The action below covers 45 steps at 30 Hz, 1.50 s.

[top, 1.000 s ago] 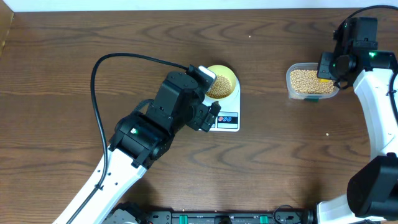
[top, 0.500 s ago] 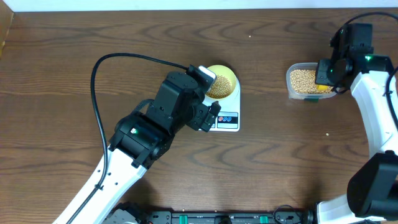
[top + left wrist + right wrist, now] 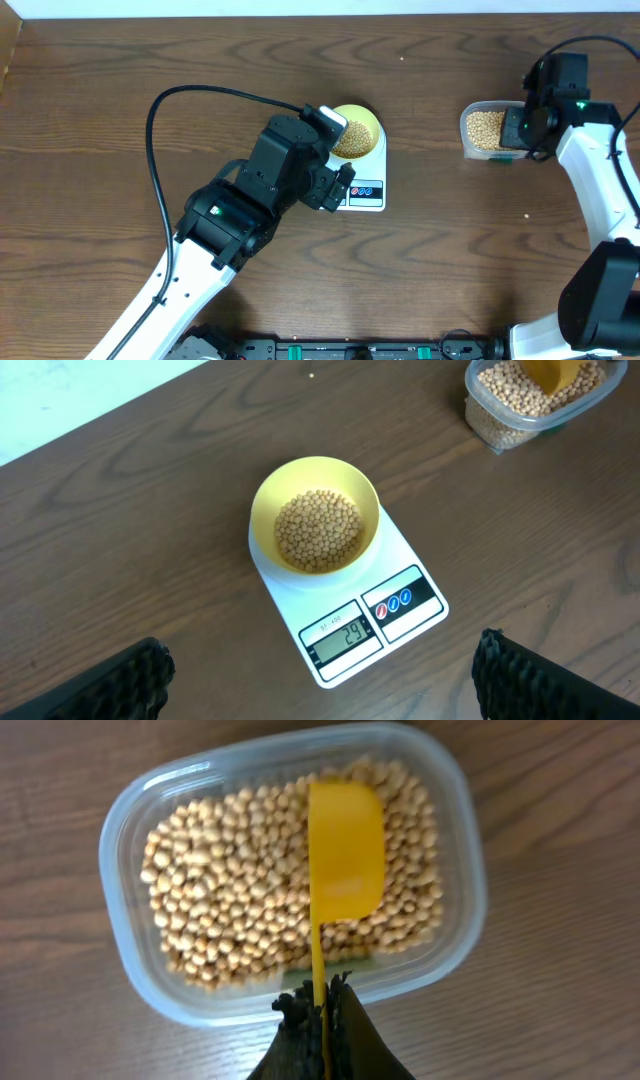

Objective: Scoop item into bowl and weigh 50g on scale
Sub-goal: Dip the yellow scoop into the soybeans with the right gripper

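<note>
Right wrist: smooth yellow scoop (image 3: 345,845) over round beans (image 3: 220,900) in clear tub (image 3: 455,958).

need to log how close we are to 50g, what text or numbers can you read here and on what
"29" on the scale's grey display.
Small print above those digits: too small to read.
Panel by the three round buttons: any print too blurred.
No text shows on the bowl, tub or scoop.

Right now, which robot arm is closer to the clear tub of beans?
Right. The right gripper holds a yellow scoop over the clear tub; the left gripper hovers above the scale, far off.
</note>
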### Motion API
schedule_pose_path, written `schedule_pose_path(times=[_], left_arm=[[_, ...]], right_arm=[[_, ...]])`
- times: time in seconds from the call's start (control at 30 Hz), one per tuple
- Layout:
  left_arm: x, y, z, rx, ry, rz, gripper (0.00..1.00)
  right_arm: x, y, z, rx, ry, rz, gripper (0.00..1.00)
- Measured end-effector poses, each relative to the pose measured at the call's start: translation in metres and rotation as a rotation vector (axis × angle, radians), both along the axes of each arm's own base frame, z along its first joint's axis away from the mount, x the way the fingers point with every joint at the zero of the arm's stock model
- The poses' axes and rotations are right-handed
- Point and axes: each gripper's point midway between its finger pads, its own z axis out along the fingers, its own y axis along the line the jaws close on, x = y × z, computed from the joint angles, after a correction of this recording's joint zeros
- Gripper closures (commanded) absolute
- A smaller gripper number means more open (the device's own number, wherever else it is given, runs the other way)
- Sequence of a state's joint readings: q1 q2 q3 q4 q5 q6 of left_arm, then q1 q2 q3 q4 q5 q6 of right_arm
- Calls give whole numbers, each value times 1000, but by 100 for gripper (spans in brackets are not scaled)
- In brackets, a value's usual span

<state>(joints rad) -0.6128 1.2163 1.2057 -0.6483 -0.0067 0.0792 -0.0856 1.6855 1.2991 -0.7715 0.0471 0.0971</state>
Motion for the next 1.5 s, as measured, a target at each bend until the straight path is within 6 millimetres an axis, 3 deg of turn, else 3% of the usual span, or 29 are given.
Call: schedule_pose_path(times=[0.47,0.7,1.23,1.5], left_arm=[[0,0,0,0,0,0,3],[0,0,0,0,0,0,2],[0,0,0,0,0,0,3],[0,0,0,0,0,0,3]], right_arm=[[5,27,-2,167,-30,65,99],[5,30,2,274,-47,81,99],[-18,-7,-1,404,-10,-17,99],[-20,-14,4,490,-44,-28,99]])
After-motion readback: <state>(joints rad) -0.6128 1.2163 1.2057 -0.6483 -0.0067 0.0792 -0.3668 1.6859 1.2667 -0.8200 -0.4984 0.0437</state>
